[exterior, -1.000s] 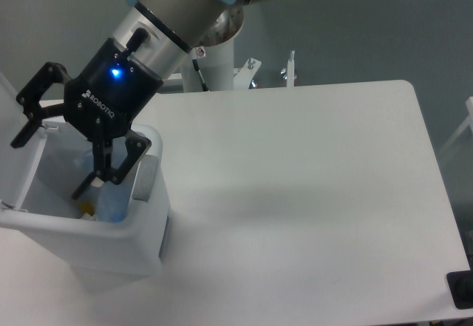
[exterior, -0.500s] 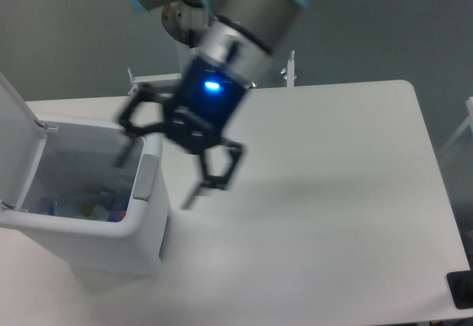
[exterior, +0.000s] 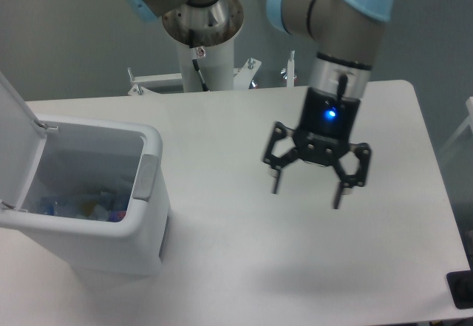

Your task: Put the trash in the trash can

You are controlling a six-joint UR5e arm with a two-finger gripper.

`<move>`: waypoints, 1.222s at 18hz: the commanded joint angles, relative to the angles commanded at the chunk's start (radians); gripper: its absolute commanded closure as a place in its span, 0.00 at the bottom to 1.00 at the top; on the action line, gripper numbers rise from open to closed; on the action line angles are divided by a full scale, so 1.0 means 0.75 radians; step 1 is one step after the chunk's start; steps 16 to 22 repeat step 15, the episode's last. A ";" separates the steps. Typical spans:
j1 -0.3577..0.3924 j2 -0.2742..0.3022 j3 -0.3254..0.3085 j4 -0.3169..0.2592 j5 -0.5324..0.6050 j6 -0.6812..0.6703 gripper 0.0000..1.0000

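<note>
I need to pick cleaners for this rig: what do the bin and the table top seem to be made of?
The bin looks like white moulded plastic, smooth and semi-matt, going by its rounded corners and thin walls. The table looks like a white laminate or painted board, matt with soft reflections; its core cannot be told.

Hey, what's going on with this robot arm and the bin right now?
The claw hangs open and empty above the white table, well to the right of the trash can. The trash can's lid stands open, and some items lie at its bottom, too blurred to identify. No trash is visible on the table.
</note>
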 joint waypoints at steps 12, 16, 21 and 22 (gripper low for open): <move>0.002 -0.072 -0.043 -0.004 0.303 0.283 0.00; -0.002 -0.074 -0.043 -0.004 0.338 0.301 0.00; -0.002 -0.074 -0.043 -0.004 0.338 0.301 0.00; -0.002 -0.074 -0.043 -0.004 0.338 0.301 0.00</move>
